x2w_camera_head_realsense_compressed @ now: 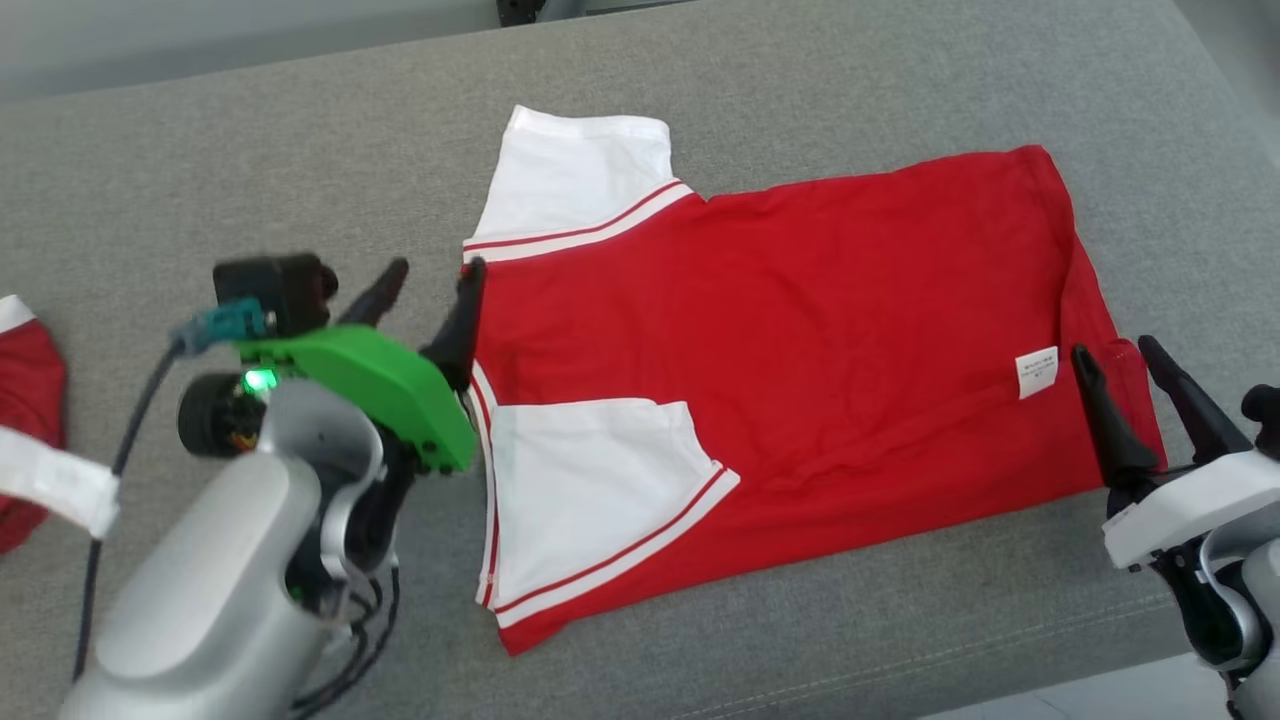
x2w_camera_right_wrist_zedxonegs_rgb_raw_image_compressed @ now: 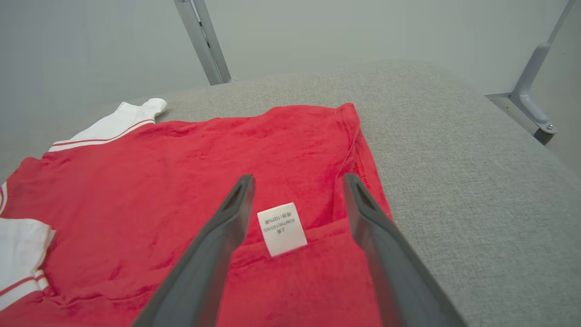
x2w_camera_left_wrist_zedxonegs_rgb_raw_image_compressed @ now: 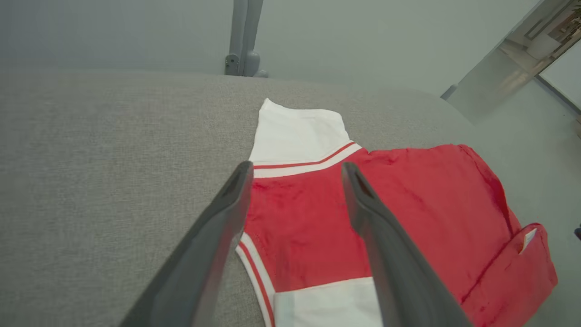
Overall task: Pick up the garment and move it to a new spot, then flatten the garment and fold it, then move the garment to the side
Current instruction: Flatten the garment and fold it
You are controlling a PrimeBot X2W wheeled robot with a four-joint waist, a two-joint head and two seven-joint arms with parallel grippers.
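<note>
Item: garment (x2w_camera_head_realsense_compressed: 800,330), a red short-sleeved shirt with white sleeves trimmed in red stripes. Location: laid out flat on the grey padded surface (x2w_camera_head_realsense_compressed: 250,170), sleeve end toward the robot's left, hem toward its right. The far sleeve is spread outward and the near sleeve is folded in over the body. One hem corner is turned back, showing a white care label (x2w_camera_head_realsense_compressed: 1037,372). Handling, as judged: light, thin and limp. It has no stiffness, is likely to drape and crease once lifted, looks more inclined to cling to the woven surface than to slide, and is not fragile. Best hold: pinch through all layers at an edge, the shoulder at one end and the hem corner at the other, so it hangs evenly. Left gripper (x2w_camera_head_realsense_compressed: 437,268): jaws spread wide, holding nothing, above the shoulder edge with one finger at the cloth's border and the other over bare surface. Right gripper (x2w_camera_head_realsense_compressed: 1114,348): jaws wide, empty, at the turned-back hem corner, fingers just to the right of the label. Also present: a second red-and-white cloth (x2w_camera_head_realsense_compressed: 25,400) at the far left, well apart.
</note>
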